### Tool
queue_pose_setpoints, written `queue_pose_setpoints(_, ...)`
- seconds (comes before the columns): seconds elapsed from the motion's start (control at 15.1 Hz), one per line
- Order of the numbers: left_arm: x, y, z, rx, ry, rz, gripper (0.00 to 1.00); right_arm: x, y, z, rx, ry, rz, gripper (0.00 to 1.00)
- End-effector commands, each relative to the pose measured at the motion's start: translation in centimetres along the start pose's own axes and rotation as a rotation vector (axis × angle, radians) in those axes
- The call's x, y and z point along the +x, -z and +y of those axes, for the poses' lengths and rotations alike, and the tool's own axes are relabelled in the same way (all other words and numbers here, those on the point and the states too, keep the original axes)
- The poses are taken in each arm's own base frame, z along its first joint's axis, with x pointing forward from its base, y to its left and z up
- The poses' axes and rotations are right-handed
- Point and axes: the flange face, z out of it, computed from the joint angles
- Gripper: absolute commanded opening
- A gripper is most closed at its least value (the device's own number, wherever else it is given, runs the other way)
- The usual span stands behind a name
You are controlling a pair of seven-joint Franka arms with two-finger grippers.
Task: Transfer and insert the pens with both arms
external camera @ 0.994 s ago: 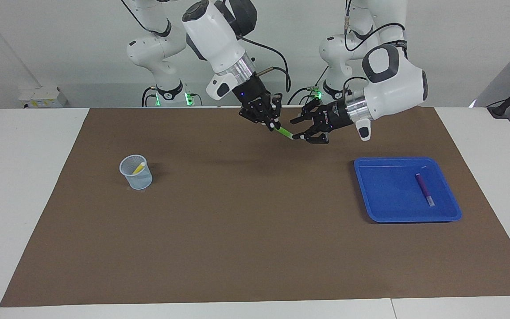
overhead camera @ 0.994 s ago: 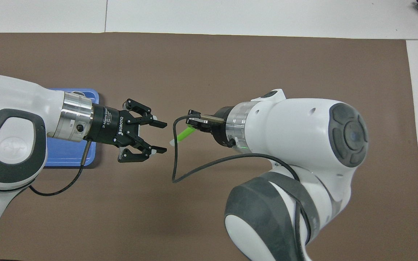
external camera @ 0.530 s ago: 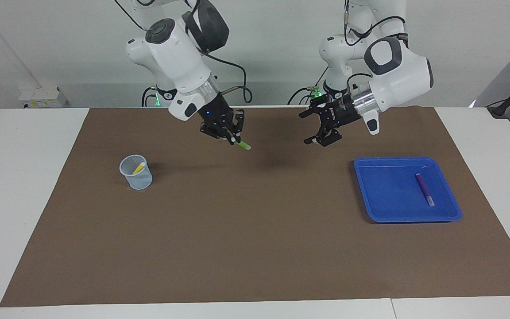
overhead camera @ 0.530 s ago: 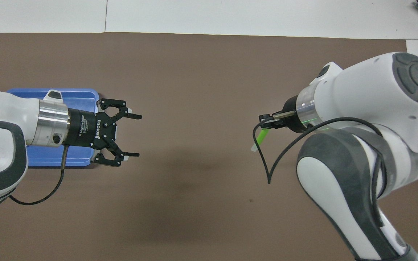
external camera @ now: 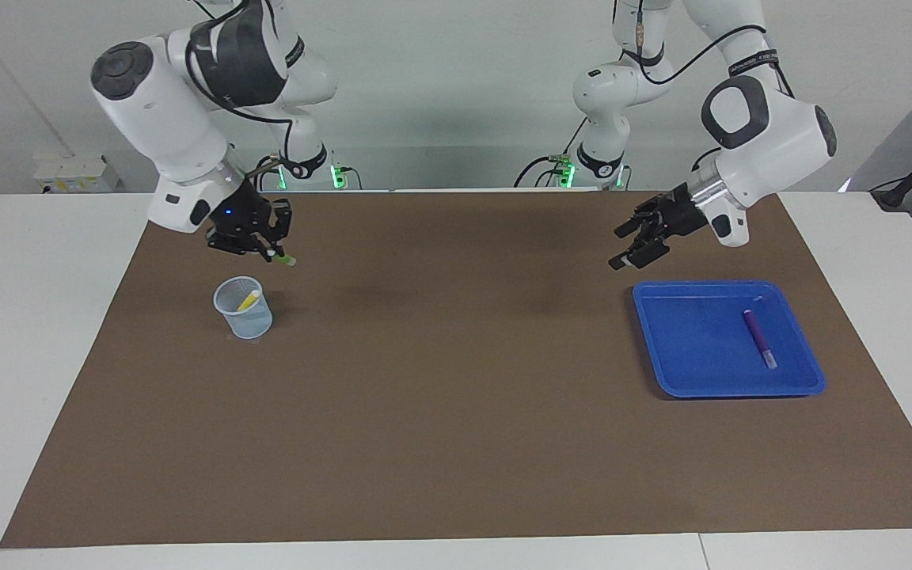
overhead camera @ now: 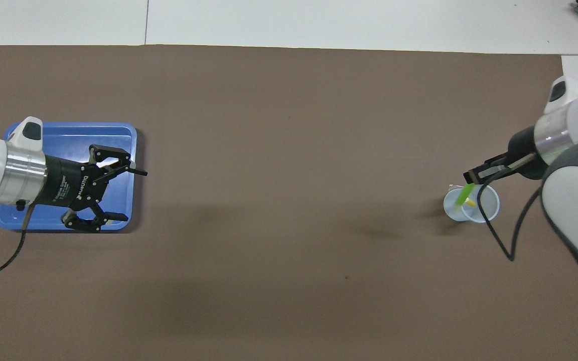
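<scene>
The green pen hangs in the air over the mat, clamped at its upper part by the right gripper and slanting down toward the cup, its pale end lowest. In the facing view that tip sits above the cup's rim and a little toward the robots; from overhead the pen crosses the rim's edge. To finish the insertion well, the right arm should, by the look of it, bring the tip squarely over the cup's mouth, tilt the pen nearer to upright and lower it before letting go, since the light cup could tip if the pen catches its rim. The yellow pen already leans inside, so the green one wants the free side.

The purple pen lies flat in the blue tray at the left arm's end of the table. The left gripper hovers over the tray's edge with its jaws spread wide and empty, well placed for the next pickup.
</scene>
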Motion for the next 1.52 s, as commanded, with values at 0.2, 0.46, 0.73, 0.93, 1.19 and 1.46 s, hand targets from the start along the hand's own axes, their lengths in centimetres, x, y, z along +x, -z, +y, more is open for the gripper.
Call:
queue_pose_setpoints(0.2, 4.5, 4.2, -4.5, 0.129, -0.4, 0.18, 1.0, -3.9, -4.0, 3.7, -0.089, 0.082, 0.04, 0.0)
queue_pose_setpoints(0.46, 6.3, 5.2, -5.2, 0.294, -0.614, 0.295, 1.0, -4.1, -4.7, 4.1, -0.093, 0.054, 0.053, 0.0)
queue_pose_setpoints(0.73, 10.4, 4.9, -6.6, 0.369, -0.75, 0.316, 1.0, -4.2, -6.6, 4.5, -0.081, 0.023, 0.062, 0.0)
queue_pose_setpoints(0.93, 13.4, 3.7, -6.6, 0.403, -0.79, 0.361, 1.0, -4.3, -7.7, 4.8, -0.076, -0.022, 0.062, 0.0)
queue_pose_setpoints(1.19, 17.6, 2.1, -6.6, 0.42, -0.812, 0.348, 1.0, -4.2, -8.5, 4.9, -0.013, -0.094, 0.103, 0.26)
queue_pose_setpoints(1.46, 22.3, 0.5, -6.6, 0.468, -0.872, 0.367, 1.0, -4.2, -8.4, 4.8, -0.008, -0.099, 0.096, 1.0)
